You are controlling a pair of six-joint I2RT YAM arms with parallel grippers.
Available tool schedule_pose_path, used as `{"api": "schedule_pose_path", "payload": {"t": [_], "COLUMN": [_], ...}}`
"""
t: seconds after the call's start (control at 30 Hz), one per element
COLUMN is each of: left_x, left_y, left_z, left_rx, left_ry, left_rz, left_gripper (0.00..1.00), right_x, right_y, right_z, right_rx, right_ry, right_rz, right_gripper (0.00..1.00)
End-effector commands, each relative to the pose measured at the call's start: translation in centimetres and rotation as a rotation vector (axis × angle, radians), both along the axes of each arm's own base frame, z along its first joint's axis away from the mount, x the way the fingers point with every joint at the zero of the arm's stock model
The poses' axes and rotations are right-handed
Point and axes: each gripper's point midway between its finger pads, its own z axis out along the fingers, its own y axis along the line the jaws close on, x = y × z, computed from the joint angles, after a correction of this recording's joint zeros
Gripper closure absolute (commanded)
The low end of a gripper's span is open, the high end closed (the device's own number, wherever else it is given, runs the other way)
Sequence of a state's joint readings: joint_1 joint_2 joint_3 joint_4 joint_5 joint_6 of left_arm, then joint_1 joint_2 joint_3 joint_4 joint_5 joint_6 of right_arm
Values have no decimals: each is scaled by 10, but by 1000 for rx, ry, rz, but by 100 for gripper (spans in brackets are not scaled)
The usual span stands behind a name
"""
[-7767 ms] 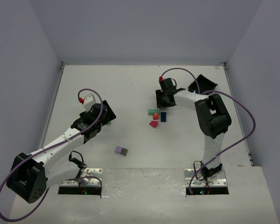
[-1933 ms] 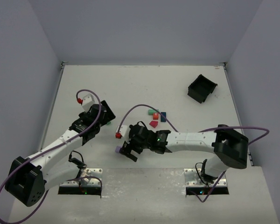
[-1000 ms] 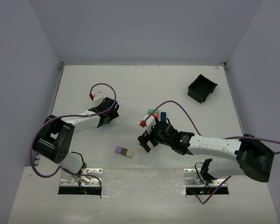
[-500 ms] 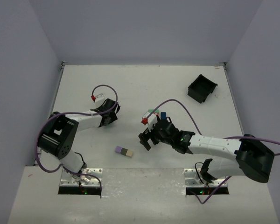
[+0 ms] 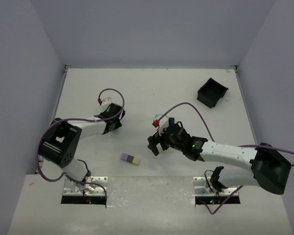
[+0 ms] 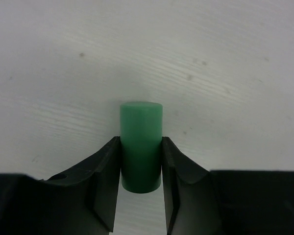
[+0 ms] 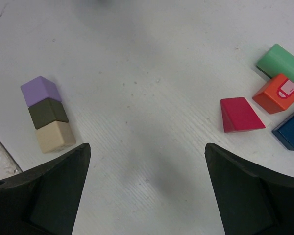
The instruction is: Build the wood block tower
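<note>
In the left wrist view my left gripper [image 6: 140, 142] is shut on a green wooden cylinder [image 6: 140, 122] that lies on the white table. From above, this gripper [image 5: 115, 123] sits left of centre and hides the cylinder. My right gripper [image 7: 146, 152] hangs open over bare table with nothing between its fingers. To its left, a purple block [image 7: 40, 90], a dark olive block [image 7: 48, 112] and a tan block [image 7: 55, 136] lie touching in a row. To its right lie a red wedge [image 7: 240, 114], an orange-red block [image 7: 278, 93], a green bar [image 7: 283, 62] and a blue block [image 7: 290, 129]. No tower is in view.
A square black bin [image 5: 212, 92] stands at the back right of the table. The row of three blocks [image 5: 130, 158] lies near the front edge, between the two arms. My right gripper [image 5: 154, 145] is just right of that row.
My left gripper has closed on the green cylinder. The right gripper has come forward and opened, then drifted slightly back and to the right, away from the block row, and stays open.
</note>
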State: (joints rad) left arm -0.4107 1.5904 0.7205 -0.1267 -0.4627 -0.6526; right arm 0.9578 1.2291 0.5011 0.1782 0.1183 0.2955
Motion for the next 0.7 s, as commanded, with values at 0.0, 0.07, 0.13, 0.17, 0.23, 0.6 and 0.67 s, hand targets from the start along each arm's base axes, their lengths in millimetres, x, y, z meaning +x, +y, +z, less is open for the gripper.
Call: {"api": "schedule_pose_path", "payload": {"t": [0.0,0.07,0.13,0.17,0.23,0.6,0.67], "left_x": [21,2,-20,-34,-64,-171,-171], "left_y": [-81,-124,-150,-164,-185,-196,-196], "left_z": [79,111,133,143,162,192,192], "left_rx": [-192,-227,-204,-205,-258,-365,-365], "left_ry": [-270,-347,-408,-442,-500,-795,-795], "left_rz": [-492,-734,-886,-974,-1153,-1696,-1697], "left_gripper": [100,100,100,100,98,94,94], "right_x": [6,11,12,11,11,-12,-19], "right_y": [3,-4,-8,-8,-6,-13,-16], "right_z": [23,26,32,36,49,122,126], "right_rx": [134,175,231,253,295,420,421], "right_ry": [49,86,135,146,153,79,98], "right_rz": [-39,-78,-78,-68,-44,38,44], "right_gripper": [1,1,1,1,1,1,1]}}
